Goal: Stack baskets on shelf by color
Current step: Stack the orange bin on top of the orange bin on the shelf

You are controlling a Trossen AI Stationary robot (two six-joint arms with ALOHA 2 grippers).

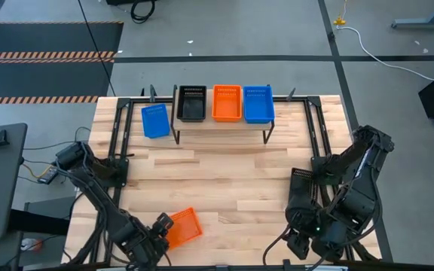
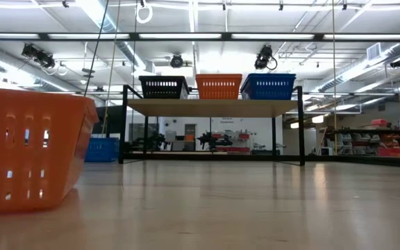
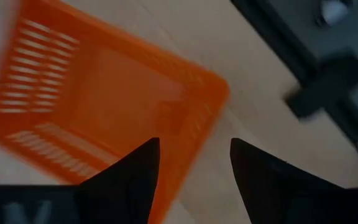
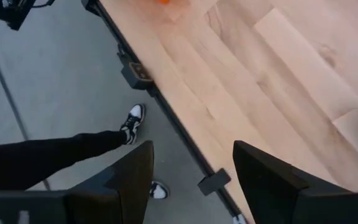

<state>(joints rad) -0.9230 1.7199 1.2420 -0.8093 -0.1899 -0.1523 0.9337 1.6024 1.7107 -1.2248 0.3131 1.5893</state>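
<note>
Wooden planks make up the table (image 1: 232,188), the largest thing here, and toward its far edge stands the shelf (image 1: 221,126), a light board on thin black legs. On that shelf sit a black basket (image 1: 191,103), an orange basket (image 1: 227,102) and a blue basket (image 1: 258,104), side by side; whether any of them is already a stack I cannot tell. A second blue basket (image 1: 155,120) lies on the table just beside the shelf's left end, and a loose orange basket (image 1: 182,227) lies askew near the front edge, touching or nearly touching the left gripper (image 1: 157,235). In the left wrist view that gripper's fingers stand well apart with nothing between them, the basket's perforated corner just beyond the tips. The right gripper (image 1: 315,245) waits at the front right, fingers wide and empty; past the table edge its wrist view shows a person's leg and shoes (image 4: 131,121) on the floor. Judging by the thin mesh walls, these baskets should be light, fairly stiff but springy, and smooth enough to skid on the wood, so a pinch over one wall at the rim, near mid-side, looks safest.
</note>
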